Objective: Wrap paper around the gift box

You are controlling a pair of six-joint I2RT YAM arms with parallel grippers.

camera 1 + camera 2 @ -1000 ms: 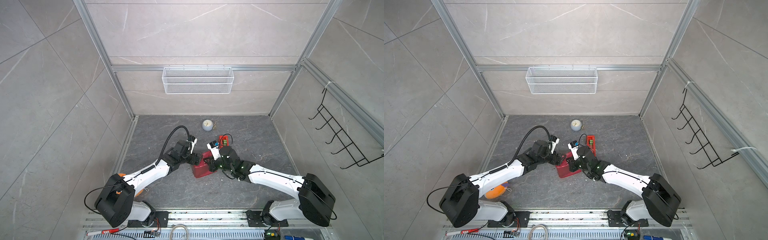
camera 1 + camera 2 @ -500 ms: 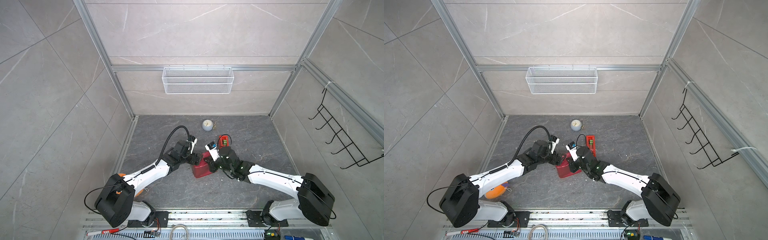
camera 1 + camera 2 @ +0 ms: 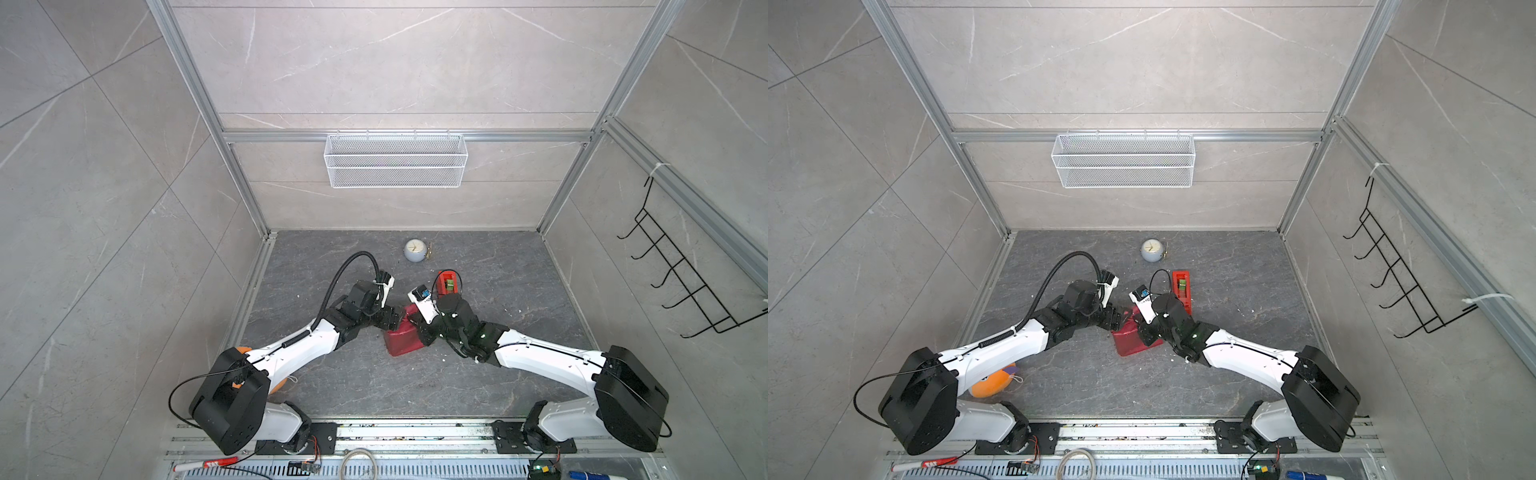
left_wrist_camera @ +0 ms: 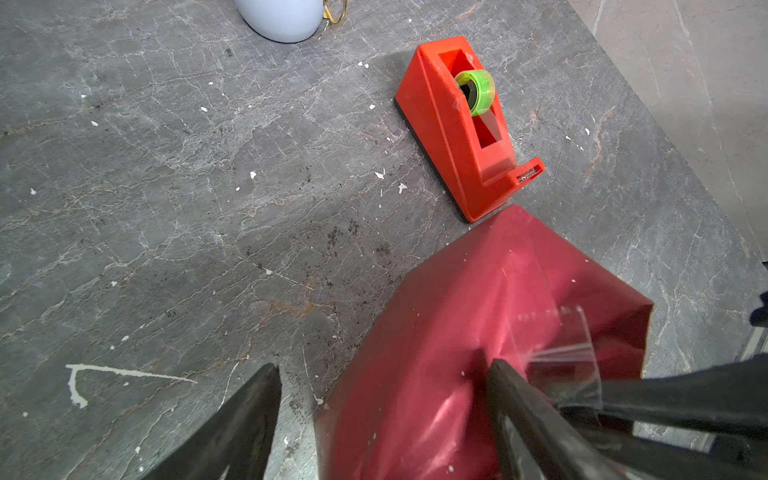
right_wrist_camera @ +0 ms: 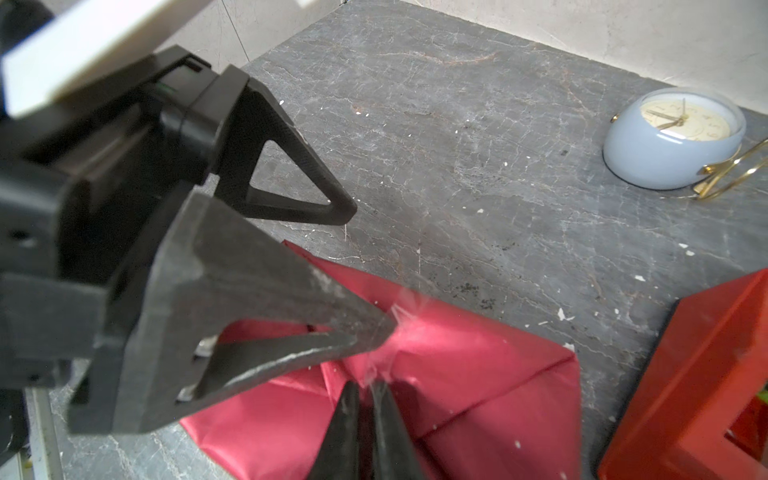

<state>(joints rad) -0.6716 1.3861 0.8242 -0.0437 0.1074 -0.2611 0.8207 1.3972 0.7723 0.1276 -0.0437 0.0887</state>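
**Containers**
- Wire basket: white mesh, hung on the back wall rail above the desk.
- Tape dispenser: red plastic, standing on the desk. It holds a green roll of tape in its well, and its cutter end faces the parcel.

**Task item**
- Paper: red and glossy, creased, folded round the gift box, whose own surface is hidden.
- The parcel lies flat on the desk, mid-desk, between the two end effectors.
- It sits askew to the desk edges, with one corner pointing at the dispenser's cutter end, just beside it.
- An end with folded triangular flaps faces the right wrist camera.
- The arms cover much of the parcel in both top views, so its long axis cannot be told.
- Strip of clear tape: lies on the parcel's top face.

**End effectors**
- Left end effector: jaws wide. One finger presses on the paper by the tape strip and the other is off the parcel over bare desk.
- Right end effector: jaws narrow, a slim gap between them, tips at the tape strip on the parcel. Whether the tape is pinched cannot be told.

**Other**
- Clock: pale blue, at the back of the desk.
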